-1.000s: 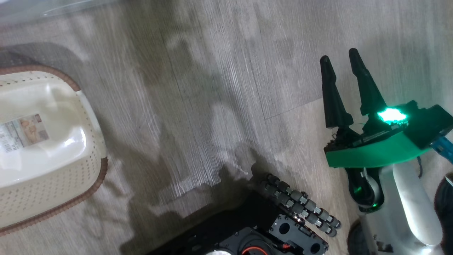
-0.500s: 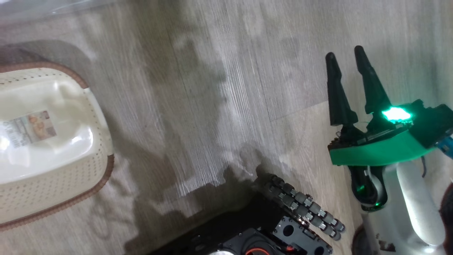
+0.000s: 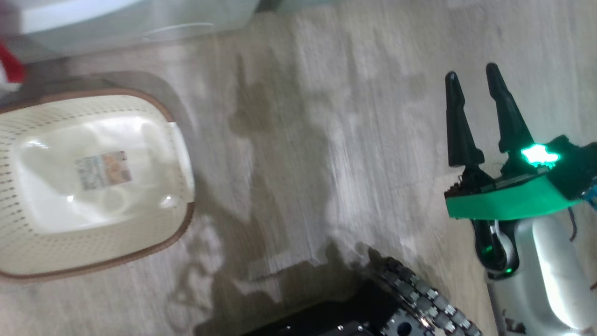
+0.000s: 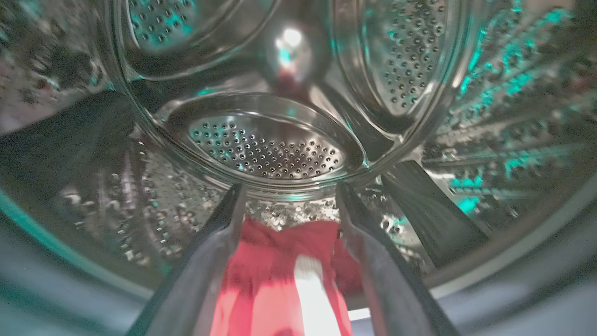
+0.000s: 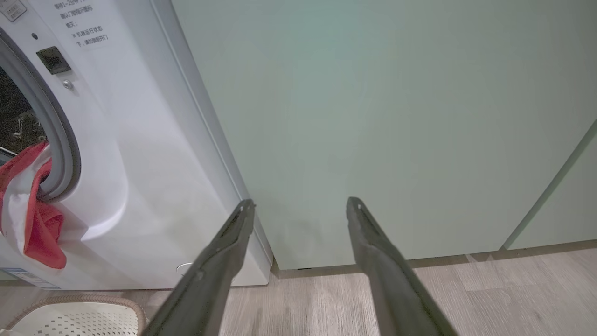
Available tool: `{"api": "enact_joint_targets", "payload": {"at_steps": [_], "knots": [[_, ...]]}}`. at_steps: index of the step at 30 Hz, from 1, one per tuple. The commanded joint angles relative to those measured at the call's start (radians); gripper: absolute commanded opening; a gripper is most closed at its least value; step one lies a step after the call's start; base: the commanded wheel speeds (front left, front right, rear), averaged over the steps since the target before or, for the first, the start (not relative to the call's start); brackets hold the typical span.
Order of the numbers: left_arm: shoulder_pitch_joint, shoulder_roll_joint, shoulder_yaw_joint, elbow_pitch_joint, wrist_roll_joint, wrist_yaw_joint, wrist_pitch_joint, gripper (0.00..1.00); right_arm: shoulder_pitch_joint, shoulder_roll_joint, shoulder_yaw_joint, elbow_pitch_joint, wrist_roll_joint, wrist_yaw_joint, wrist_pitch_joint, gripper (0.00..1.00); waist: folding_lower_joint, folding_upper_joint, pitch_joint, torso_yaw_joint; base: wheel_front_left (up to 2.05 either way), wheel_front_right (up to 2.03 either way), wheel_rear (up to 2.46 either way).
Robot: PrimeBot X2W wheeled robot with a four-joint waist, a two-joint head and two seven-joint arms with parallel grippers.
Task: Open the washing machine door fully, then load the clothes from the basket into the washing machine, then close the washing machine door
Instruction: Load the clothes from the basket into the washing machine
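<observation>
My left gripper [image 4: 289, 191] is inside the washing machine's steel drum [image 4: 266, 149], open. Red clothes with a white stripe [image 4: 280, 284] lie loose between its fingers. From the right wrist, the white washing machine [image 5: 140, 154] stands at the left, and red and white clothes [image 5: 35, 228] hang out over its grey gasket [image 5: 65, 140]. The cream basket [image 3: 56, 252] sits on the floor at the left with only a label sticker on its bottom; its rim [image 5: 84, 298] also shows low in the right wrist view. My right gripper [image 3: 472, 72] hovers open and holds nothing. The washing machine door is out of view.
Pale green cabinets [image 5: 373, 116] stand right of the washer. Grey wood floor [image 3: 303, 140] lies between the basket and my right arm. My own black base with its roller wheel [image 3: 419, 294] sits at the bottom. A scrap of red [image 3: 10, 70] shows at the far upper left.
The head camera has shifted, so most of the basket and a red scrap at the upper left now show. My right gripper stays open in about the same spot.
</observation>
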Motion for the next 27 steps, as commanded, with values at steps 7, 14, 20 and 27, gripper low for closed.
{"api": "enact_joint_targets", "payload": {"at_steps": [7,14,20,27], "knots": [[0.285,0.001,0.003,-0.307,0.046,0.125,-0.003,1.0,0.062,-0.005,-0.011,-0.017,-0.044,0.0,-0.009,1.0,0.0001,0.0,-0.094,0.092,0.0,0.0,0.0],[0.552,-0.044,-0.019,-0.541,0.063,0.242,0.045,1.0,0.075,-0.005,-0.014,-0.018,-0.084,0.0,0.016,1.0,0.0001,0.0,-0.15,0.136,0.0,0.0,0.0],[0.707,-0.085,-0.048,-0.628,0.058,0.288,0.053,1.0,0.088,-0.005,-0.022,-0.014,-0.104,0.0,0.042,1.0,0.0001,0.0,-0.2,0.166,0.0,0.0,0.0],[0.825,-0.125,-0.072,-0.617,0.027,0.301,0.047,1.0,0.107,-0.005,-0.03,-0.007,-0.124,0.0,0.072,1.0,0.0001,0.0,-0.257,0.19,0.0,0.0,0.0]]}}
